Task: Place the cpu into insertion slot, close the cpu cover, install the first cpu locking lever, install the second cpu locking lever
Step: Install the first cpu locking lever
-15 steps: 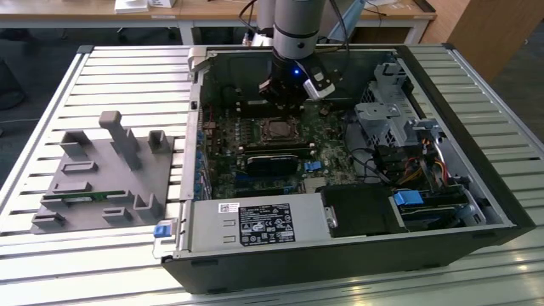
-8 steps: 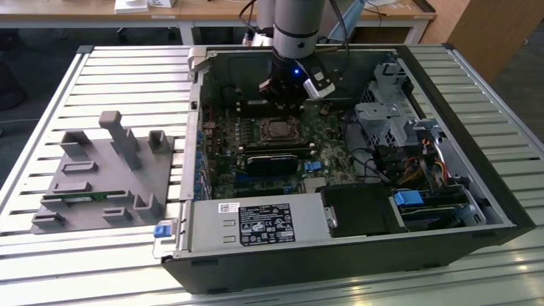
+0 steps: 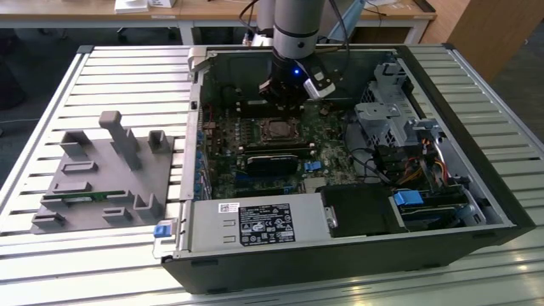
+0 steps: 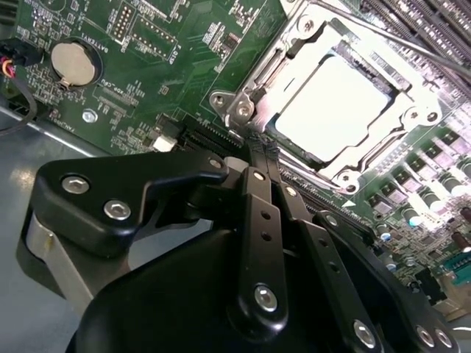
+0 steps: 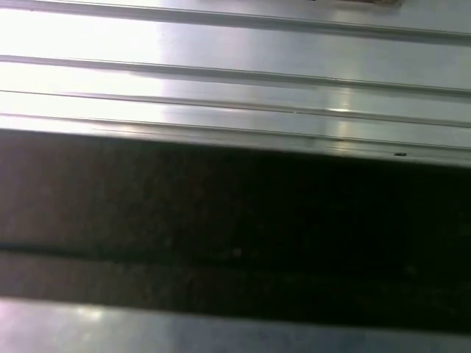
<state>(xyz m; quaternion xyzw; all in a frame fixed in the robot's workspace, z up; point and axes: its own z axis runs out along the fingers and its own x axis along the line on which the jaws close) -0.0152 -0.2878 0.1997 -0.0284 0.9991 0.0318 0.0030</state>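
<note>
Inside the open black computer case point(image 3: 340, 255) on the ribbed metal bench point(image 3: 102, 76), the pale, flat square cpu point(image 4: 335, 99) sits in the insertion slot point(image 3: 279, 129), framed by the silvery cpu cover point(image 4: 268, 70). The black jaws, pressed together, hang just beside it.

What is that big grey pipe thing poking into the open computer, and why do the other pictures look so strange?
That pipe is a robot arm. Its gripper, a hand with metal fingers, reaches into an open computer case on a slatted table. One picture looks on from outside. Two come from cameras riding on the arm. In the second wrist view, the fingers are pressed together, holding nothing, beside the cpu. The pale chip already sits in its insertion slot, with the cpu cover framing it.
</note>
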